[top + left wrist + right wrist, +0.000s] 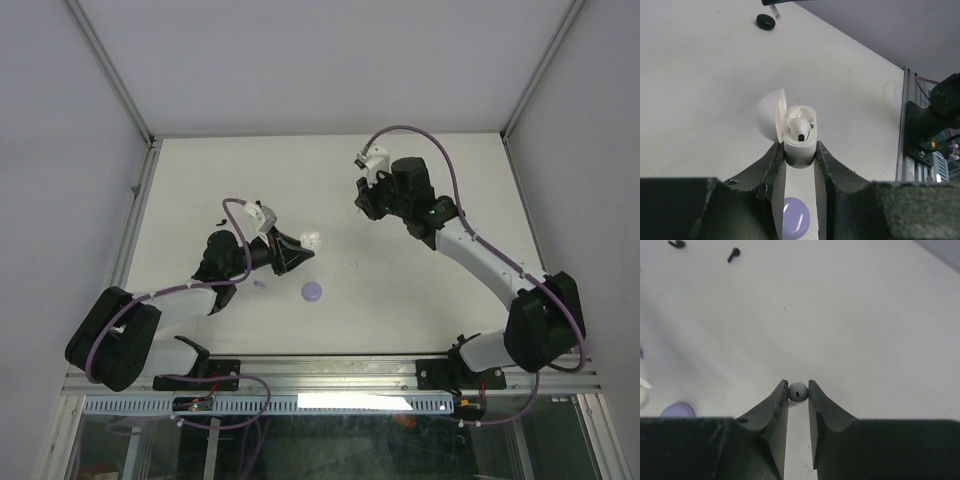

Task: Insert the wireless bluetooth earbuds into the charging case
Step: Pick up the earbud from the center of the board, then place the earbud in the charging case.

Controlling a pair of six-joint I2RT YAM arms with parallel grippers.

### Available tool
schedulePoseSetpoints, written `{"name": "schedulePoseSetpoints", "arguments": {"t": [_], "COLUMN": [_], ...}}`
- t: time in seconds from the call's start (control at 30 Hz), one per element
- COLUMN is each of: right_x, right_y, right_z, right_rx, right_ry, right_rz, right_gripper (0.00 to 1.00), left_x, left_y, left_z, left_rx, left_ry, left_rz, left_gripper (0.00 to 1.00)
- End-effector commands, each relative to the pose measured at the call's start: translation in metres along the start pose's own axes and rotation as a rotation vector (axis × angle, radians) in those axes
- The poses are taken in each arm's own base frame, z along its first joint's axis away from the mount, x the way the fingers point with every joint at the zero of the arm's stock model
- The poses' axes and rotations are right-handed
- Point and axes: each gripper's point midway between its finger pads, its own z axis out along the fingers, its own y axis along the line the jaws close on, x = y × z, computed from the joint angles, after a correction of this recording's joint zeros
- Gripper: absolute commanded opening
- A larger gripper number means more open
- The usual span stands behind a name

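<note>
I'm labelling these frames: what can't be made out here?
1. Right wrist view: the white earbud in the right end effector shows only a round face; the fingers cover its sides.
2. Left wrist view: the lavender case is half hidden behind the left end effector gripping the white case, and cut by the bottom edge.
3. Right wrist view: one black earbud is cut off by the top edge.

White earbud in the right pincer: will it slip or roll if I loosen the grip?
The white earbud looks round and smooth, pinched only at the tips of the right pincer, so it could squirt out. Set loose on the table, it would likely roll. Being tiny, it is presumably light.
</note>
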Motion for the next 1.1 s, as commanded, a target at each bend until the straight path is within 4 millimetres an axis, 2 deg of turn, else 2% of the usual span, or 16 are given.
{"name": "schedulePoseSetpoints", "arguments": {"t": [0.0, 0.3, 0.63, 0.87, 1.07], "right_x": [-0.056, -0.075, -0.083, -0.093, -0.093], "right_y": [0.023, 0.076, 0.137, 0.158, 0.165], "right_z": [-0.036, -0.074, -0.112, -0.136, -0.14], "right_rx": [-0.049, -0.149, -0.244, -0.243, -0.216], "right_ry": [-0.238, -0.395, -0.593, -0.717, -0.745], "right_rz": [-0.109, -0.249, -0.481, -0.565, -0.61], "right_gripper": [0.22, 0.23, 0.23, 0.23, 0.23], "left_x": [-0.037, -0.05, -0.067, -0.071, -0.076], "left_y": [-0.021, -0.045, -0.076, -0.094, -0.101], "left_z": [0.0, -0.002, -0.008, -0.003, -0.003], "left_rx": [0.089, 0.193, 0.333, 0.389, 0.383], "left_ry": [-0.092, -0.116, -0.152, -0.142, -0.159], "left_rz": [0.078, 0.102, 0.272, 0.283, 0.261], "left_gripper": [0.0, 0.0, 0.0, 0.0, 0.0]}}
